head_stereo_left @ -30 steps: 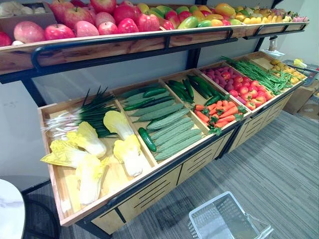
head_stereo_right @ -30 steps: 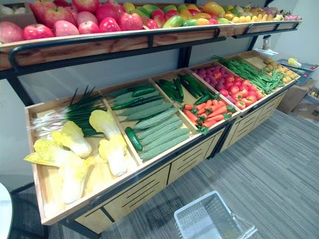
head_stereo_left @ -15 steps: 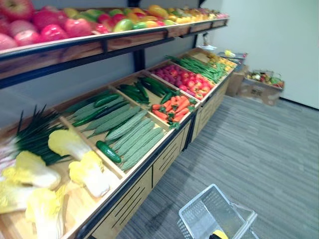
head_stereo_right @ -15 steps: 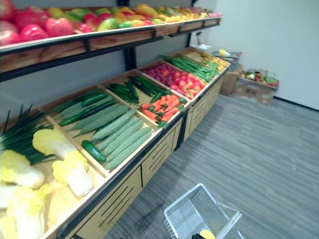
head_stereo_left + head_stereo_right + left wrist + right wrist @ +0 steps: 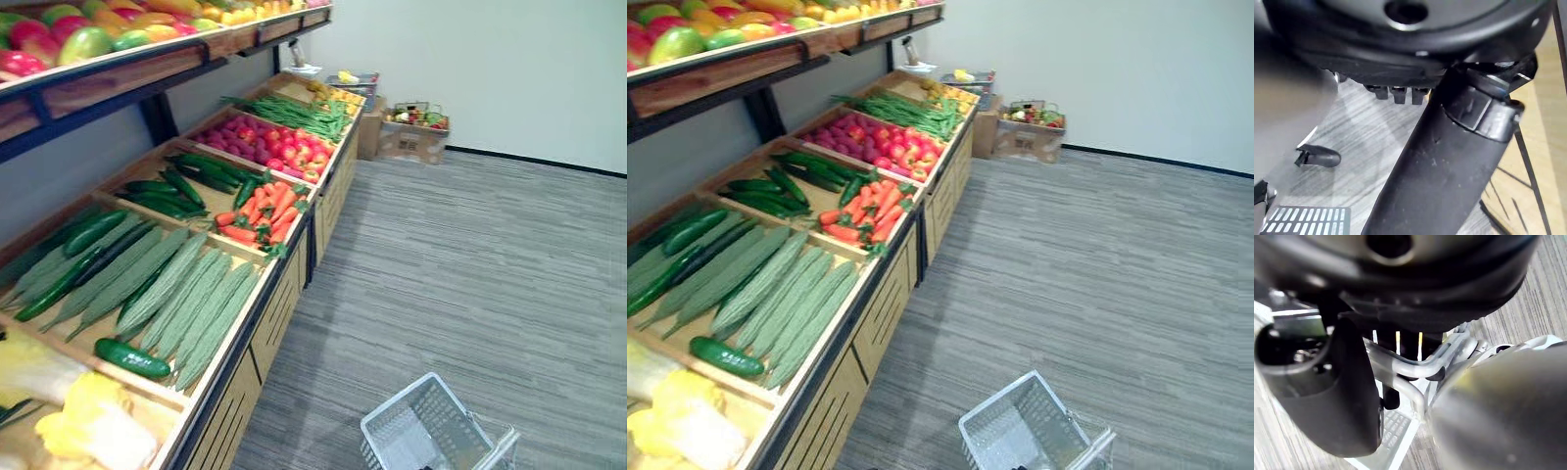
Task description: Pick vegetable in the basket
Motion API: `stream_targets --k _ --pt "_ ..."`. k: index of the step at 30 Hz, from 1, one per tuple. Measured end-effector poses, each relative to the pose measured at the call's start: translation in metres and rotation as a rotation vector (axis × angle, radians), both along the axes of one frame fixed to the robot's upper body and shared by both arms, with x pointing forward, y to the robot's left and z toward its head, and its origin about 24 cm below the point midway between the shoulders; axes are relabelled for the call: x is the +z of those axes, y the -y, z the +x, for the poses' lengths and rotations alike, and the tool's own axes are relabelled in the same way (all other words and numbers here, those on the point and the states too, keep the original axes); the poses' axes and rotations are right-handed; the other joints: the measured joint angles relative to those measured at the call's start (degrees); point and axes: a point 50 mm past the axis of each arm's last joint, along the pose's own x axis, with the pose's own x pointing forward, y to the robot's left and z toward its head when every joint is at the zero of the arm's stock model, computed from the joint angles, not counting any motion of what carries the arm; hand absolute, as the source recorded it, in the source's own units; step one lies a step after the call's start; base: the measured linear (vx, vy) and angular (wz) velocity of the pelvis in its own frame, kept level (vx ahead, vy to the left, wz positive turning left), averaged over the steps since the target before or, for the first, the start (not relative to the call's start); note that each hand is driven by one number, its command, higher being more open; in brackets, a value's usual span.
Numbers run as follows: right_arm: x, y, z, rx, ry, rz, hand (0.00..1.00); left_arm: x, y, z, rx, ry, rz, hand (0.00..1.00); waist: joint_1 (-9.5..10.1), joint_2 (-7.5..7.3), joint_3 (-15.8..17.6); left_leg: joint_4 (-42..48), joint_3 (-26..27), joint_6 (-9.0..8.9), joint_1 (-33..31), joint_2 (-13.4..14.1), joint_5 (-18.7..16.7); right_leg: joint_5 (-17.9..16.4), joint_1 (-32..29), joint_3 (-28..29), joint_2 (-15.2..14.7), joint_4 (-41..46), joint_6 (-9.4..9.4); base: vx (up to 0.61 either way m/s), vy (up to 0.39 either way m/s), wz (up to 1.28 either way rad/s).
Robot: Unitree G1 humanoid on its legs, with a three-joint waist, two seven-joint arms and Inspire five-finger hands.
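Nearest in, the white wire basket [image 5: 402, 421] is seen hanging low over the grey floor [image 5: 470, 274]. Its handle [image 5: 1420, 368] is gripped by the right hand [image 5: 1347, 396], fingers curled round the bar. Nothing is seen in the part of the basket that shows. The left hand [image 5: 1449, 161] is held near the stand's wooden front. Whether it is open or closed cannot be told, and nothing is seen in it.

So no vegetable is taken yet: all are found lying in the bins of the display stand [image 5: 257, 311]. Closest along it, pale cabbages [image 5: 93, 426] are made out, then a single dark cucumber [image 5: 132, 358], the likeliest pick. It is judged light, stiff and smooth, perhaps slippery, so it is best taken across its middle, the hand wrapped round the girth rather than pinched at a tip. Its long axis is laid along the wooden divider [image 5: 157, 390], with one end pointed at the front rail and the other at the back wall. Just beyond, long ridged gourds [image 5: 191, 299] are laid crosswise to it, running along the stand. Further off, carrots [image 5: 263, 211] are piled, and past them red produce [image 5: 274, 147] and green beans [image 5: 294, 113].
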Motion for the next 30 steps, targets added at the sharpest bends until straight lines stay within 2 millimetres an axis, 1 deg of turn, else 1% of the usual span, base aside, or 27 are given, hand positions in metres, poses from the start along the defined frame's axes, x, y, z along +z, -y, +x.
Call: stream_targets --k 1,2,3,4,5,6,7,8,9,10,11,12,13,14,15,16,17,19,22,23,30 --pt "0.001 0.0 0.003 -0.004 0.011 -0.001 0.0 0.001 0.002 0.005 -0.019 0.021 -0.001 1.0 0.13 0.11 0.0 0.5 2.0 0.19 0.1 0.3 0.1 2.3 -1.0 -4.1 1.0 0.1 -1.77 0.01 -0.005 -0.98" --pt "0.001 -0.003 0.006 0.0 0.022 0.003 0.0 0.002 0.002 0.007 -0.02 0.029 0.0 1.0 0.24 -0.08 0.0 1.5 3.5 0.45 -0.1 0.4 0.3 3.8 -1.5 -6.8 1.5 -0.1 -3.6 -0.03 -0.029 -1.67" --pt "0.002 -0.008 0.013 0.012 0.044 0.01 0.0 0.003 -0.004 0.008 -0.015 0.035 0.018 1.0 0.47 -1.41 0.3 6.1 5.9 2.35 -2.0 0.1 1.0 8.3 -1.8 -10.6 1.8 -1.9 -5.88 -0.06 -0.039 -1.69" --pt "0.001 -0.012 0.017 0.027 0.048 0.017 0.0 0.004 -0.01 0.01 -0.023 0.041 0.032 1.0 0.95 -3.17 0.5 7.9 5.5 4.28 -3.7 -0.9 -1.0 11.6 -1.6 -11.0 1.6 -4.4 -5.91 -0.19 -0.102 -2.71" --pt "0.004 -0.008 0.028 0.07 0.059 0.02 0.0 0.006 -0.011 0.014 -0.037 0.066 0.046 1.0 2.67 -2.02 0.7 -2.0 1.4 5.25 -4.5 -1.8 4.2 9.7 -2.4 -17.5 2.3 -3.2 -7.28 -0.21 -0.103 -2.31" --pt "0.003 -0.01 0.028 0.066 0.048 0.022 0.0 0.007 -0.015 0.015 -0.05 0.069 0.061 1.0 2.84 -3.08 0.9 -1.5 4.1 3.98 -3.8 -2.7 3.7 1.4 -3.5 -21.8 0.3 4.2 -8.81 -0.17 -0.095 -2.19" --pt "0.005 0.001 0.028 0.027 0.054 -0.005 0.0 0.007 -0.013 0.015 -0.076 0.066 0.066 1.0 1.99 -2.63 0.8 -0.8 6.1 4.42 -3.7 -2.5 3.6 -8.0 -3.9 -28.4 -2.6 14.4 -8.56 -0.03 -0.005 -0.97" --pt "0.005 0.013 0.023 0.019 0.028 -0.026 0.0 0.006 -0.008 0.016 -0.115 0.069 0.058 1.0 1.65 -1.26 0.7 -0.7 6.9 4.15 -3.7 -1.1 3.8 -12.3 -2.5 -33.2 -5.3 20.5 -7.86 0.01 0.027 -0.74" --pt "0.004 0.019 0.016 0.016 -0.006 -0.036 0.0 0.006 -0.006 0.014 -0.141 0.065 0.051 1.0 1.67 0.0 0.2 -0.8 7.8 3.35 -3.8 0.4 4.3 -13.3 0.2 -35.1 -7.0 21.2 -6.41 0.01 0.028 -0.46" --pt "0.004 0.019 0.013 0.014 -0.019 -0.033 0.0 0.005 -0.007 0.011 -0.148 0.058 0.053 1.0 1.66 -0.1 -0.1 -0.9 8.0 2.84 -3.8 0.9 4.6 -13.7 1.8 -35.1 -8.0 19.9 -4.79 0.02 -0.012 -0.36" --pt "0.002 0.017 0.011 0.012 -0.03 -0.024 0.0 0.005 -0.009 0.009 -0.166 0.05 0.059 1.0 1.59 -0.68 -0.3 -0.8 8.2 2.41 -4.2 1.1 4.8 -13.7 3.5 -34.9 -9.0 17.7 -3.38 0.02 -0.243 -0.42" --pt "-0.003 0.0 0.004 0.001 -0.068 0.024 0.0 0.007 -0.024 0.006 -0.243 0.015 0.11 1.0 1.32 -5.17 -1.6 -0.6 8.8 0.55 -7.0 0.2 5.7 -12.9 7.5 -31.8 -9.2 4.4 0.08 0.02 -0.384 -0.51" --pt "-0.004 -0.002 0.004 0.002 -0.078 0.029 0.0 0.007 -0.022 0.008 -0.28 0.013 0.117 1.0 1.45 -4.66 -1.0 -1.0 8.6 -0.3 -7.8 1.4 6.5 -10.8 8.4 -31.3 -7.1 0.4 -1.4 -0.02 -0.449 -0.57" --pt "-0.004 -0.001 0.0 0.001 -0.101 0.03 0.0 0.007 -0.021 0.008 -0.291 0.014 0.117 1.0 1.44 -4.19 -0.6 -1.6 7.7 -0.62 -7.4 2.0 6.9 -10.0 8.8 -30.7 -5.9 -0.8 -2.12 -0.04 -0.258 -0.36" --pt "-0.005 0.002 -0.004 -0.005 -0.115 0.02 0.0 0.006 -0.02 0.008 -0.29 0.011 0.114 1.0 1.42 -3.95 -0.7 -2.0 7.6 -1.0 -7.0 2.3 7.1 -9.8 9.2 -30.5 -5.4 -1.5 -2.47 -0.06 -0.181 -0.29" --pt "-0.004 0.009 -0.012 -0.011 -0.143 0.007 0.0 0.005 -0.017 0.007 -0.304 0.005 0.106 1.0 1.38 -3.63 -0.9 -3.0 6.8 -1.65 -6.4 2.5 7.5 -9.4 9.4 -30.0 -4.6 -1.9 -2.98 -0.04 -0.113 -0.2" --pt "-0.005 0.01 -0.014 -0.013 -0.155 0.009 0.0 0.005 -0.016 0.007 -0.308 0.004 0.104 1.0 1.34 -3.4 -1.0 -3.2 6.0 -1.81 -6.4 2.5 7.7 -9.4 9.4 -30.0 -4.4 -1.9 -3.07 -0.05 -0.104 -0.15" --pt "-0.005 0.017 -0.029 -0.021 -0.192 -0.002 0.0 0.005 -0.014 0.007 -0.312 0.004 0.098 1.0 0.97 -3.13 -1.2 -4.3 4.4 -2.18 -6.3 2.3 8.5 -9.2 9.4 -30.0 -3.9 -2.4 -3.39 -0.04 -0.05 0.01" --pt "-0.005 0.017 -0.035 -0.028 -0.199 -0.008 0.0 0.004 -0.015 0.003 -0.311 -0.001 0.099 1.0 0.02 -3.18 -1.2 -5.9 3.8 -2.04 -6.2 1.8 9.7 -9.0 9.2 -30.3 -4.1 -2.6 -3.43 -0.04 -0.017 0.1" --pt "-0.006 0.009 -0.028 -0.053 -0.163 0.001 0.0 0.003 -0.016 -0.002 -0.305 -0.009 0.094 1.0 0.08 -4.39 -0.6 -15.0 1.5 2.27 -3.5 -4.8 14.9 -6.2 9.3 -30.1 -8.4 -4.5 -0.93 -0.02 0.002 0.05" --pt "-0.006 0.009 -0.029 -0.054 -0.165 0.0 0.0 0.003 -0.016 -0.002 -0.305 -0.016 0.091 1.0 0.06 -4.27 -0.4 -15.0 0.8 2.27 -3.1 -4.9 15.0 -6.2 10.3 -30.8 -8.4 -5.1 -0.95 0.0 0.0 0.04"
